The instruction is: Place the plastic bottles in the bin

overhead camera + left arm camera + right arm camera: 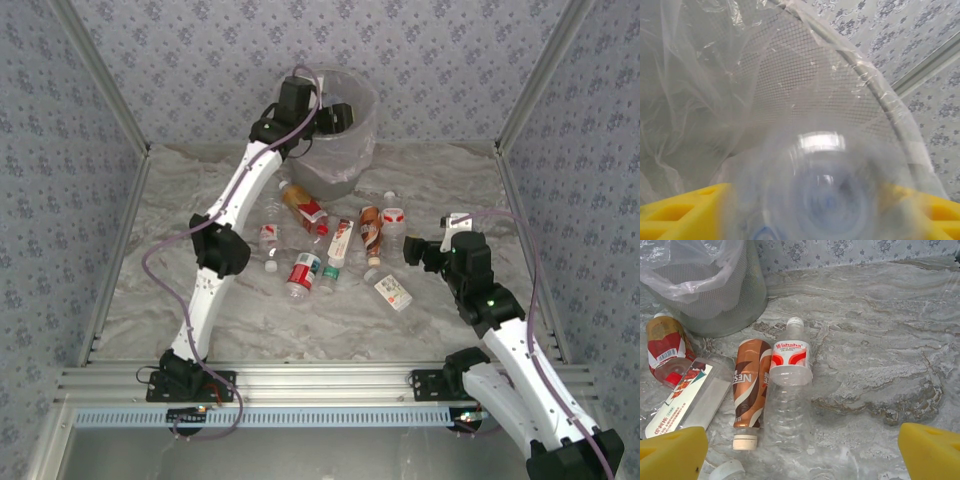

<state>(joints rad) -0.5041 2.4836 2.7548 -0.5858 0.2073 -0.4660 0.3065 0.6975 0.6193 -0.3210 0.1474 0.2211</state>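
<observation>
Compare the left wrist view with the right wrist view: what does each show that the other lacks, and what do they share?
Left wrist, not right wrist: the inside of the bin's mesh wall, and a blurred clear bottle close to the lens between yellow fingers. Right wrist, not left wrist: the marble table, with a brown-labelled bottle and a red-and-white-labelled bottle lying side by side, and the bin's outside. Both: the bag-lined bin, the patterned wall, and yellow fingers at the bottom corners.
</observation>
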